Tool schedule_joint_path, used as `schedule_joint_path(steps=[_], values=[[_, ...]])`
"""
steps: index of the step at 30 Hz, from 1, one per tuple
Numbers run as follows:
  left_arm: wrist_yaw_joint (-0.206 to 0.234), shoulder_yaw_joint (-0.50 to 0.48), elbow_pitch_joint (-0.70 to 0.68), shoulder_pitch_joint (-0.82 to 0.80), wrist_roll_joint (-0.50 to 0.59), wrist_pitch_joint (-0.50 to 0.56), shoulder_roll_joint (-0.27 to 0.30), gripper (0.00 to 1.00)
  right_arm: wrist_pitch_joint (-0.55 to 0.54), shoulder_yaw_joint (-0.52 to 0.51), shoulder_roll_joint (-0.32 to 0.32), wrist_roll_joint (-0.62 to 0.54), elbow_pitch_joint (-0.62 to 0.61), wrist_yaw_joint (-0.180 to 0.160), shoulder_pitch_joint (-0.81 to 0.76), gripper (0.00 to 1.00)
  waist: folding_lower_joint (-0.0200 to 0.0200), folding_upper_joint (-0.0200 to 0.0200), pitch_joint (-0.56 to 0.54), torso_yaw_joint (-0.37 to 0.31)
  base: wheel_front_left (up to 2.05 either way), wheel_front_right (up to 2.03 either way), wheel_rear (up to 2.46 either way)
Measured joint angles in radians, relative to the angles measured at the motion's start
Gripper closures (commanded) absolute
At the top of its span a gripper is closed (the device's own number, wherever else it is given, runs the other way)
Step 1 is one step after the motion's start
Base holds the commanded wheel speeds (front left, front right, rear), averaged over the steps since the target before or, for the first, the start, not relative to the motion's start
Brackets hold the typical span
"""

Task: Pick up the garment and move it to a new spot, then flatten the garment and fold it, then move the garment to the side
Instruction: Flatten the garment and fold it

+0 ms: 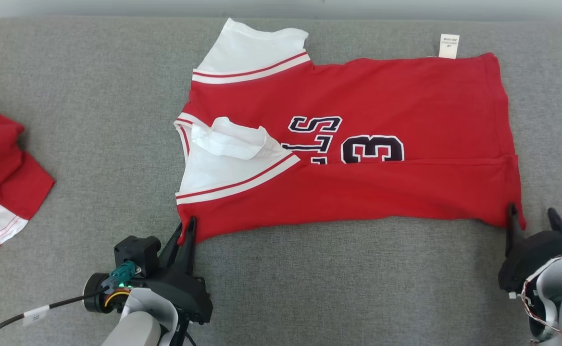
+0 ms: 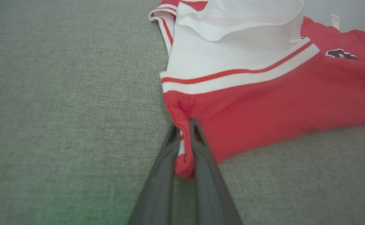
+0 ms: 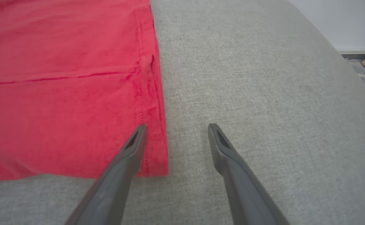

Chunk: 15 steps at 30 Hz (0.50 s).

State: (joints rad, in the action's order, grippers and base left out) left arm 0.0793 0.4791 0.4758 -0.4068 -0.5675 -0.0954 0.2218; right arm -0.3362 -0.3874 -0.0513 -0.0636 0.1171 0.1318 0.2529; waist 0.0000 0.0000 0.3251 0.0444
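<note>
Garment (image 1: 357,144): red shirt with white sleeves, spread sideways on the grey padded surface (image 1: 309,288). The collar end is toward the robot's left and the hem end toward its right.

The near long edge is folded up over the body. That fold covers the lower part of the dark print (image 1: 353,142), so the print cannot be read whole. The near sleeve (image 1: 228,154) is rumpled, with its end turned back on itself.

Left gripper (image 1: 189,229): fingers (image 2: 207,162) pinched nearly together on the near collar-end corner of the garment. The left wrist view shows a small wad of red cloth squeezed between them, with the rest of the corner drawn up to the tips.

Right gripper (image 1: 531,214): fingers spread wide, holding nothing, at the near hem-end corner. In the right wrist view one finger (image 3: 129,153) lies over the hem and the other over bare surface. Whether the first finger touches the cloth cannot be told.

Hard to make out or cut off:
- A white label (image 1: 448,46) sticks out past the far edge of the garment. Its text is too small to read.
- A second cloth (image 1: 2,178), red and white, lies well apart from the garment and is cut off by the left edge of the head view.
- The right arm is partly cut off at the right edge of the head view.
</note>
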Motion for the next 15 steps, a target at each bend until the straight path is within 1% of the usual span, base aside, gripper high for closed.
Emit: schedule_joint_path(steps=[6,7,8,15], values=[[-0.002,0.005,-0.004,-0.004,-0.002,-0.004,-0.002,1.0,-0.047,0.024,-0.002,-0.008,0.083,0.0,0.034,0.0,-0.0001,-0.0001,0.014,0.009,0.0,0.0,0.0],[-0.002,0.006,-0.004,-0.005,-0.002,-0.008,-0.002,1.0,-0.052,0.028,-0.003,-0.007,0.091,-0.001,0.038,0.51,-0.0001,-0.0001,0.015,0.01,0.0,0.0,0.0],[-0.003,0.006,-0.003,-0.005,-0.002,-0.009,-0.002,1.0,-0.052,0.031,-0.003,-0.006,0.097,-0.003,0.042,1.0,0.0,0.0,0.015,0.01,0.0,0.0,0.0],[-0.019,0.012,0.007,0.004,-0.017,-0.021,0.002,1.0,-0.051,0.043,-0.001,0.004,0.117,-0.001,0.037,1.0,0.0002,0.0001,-0.011,0.007,0.0,0.0,0.0]])
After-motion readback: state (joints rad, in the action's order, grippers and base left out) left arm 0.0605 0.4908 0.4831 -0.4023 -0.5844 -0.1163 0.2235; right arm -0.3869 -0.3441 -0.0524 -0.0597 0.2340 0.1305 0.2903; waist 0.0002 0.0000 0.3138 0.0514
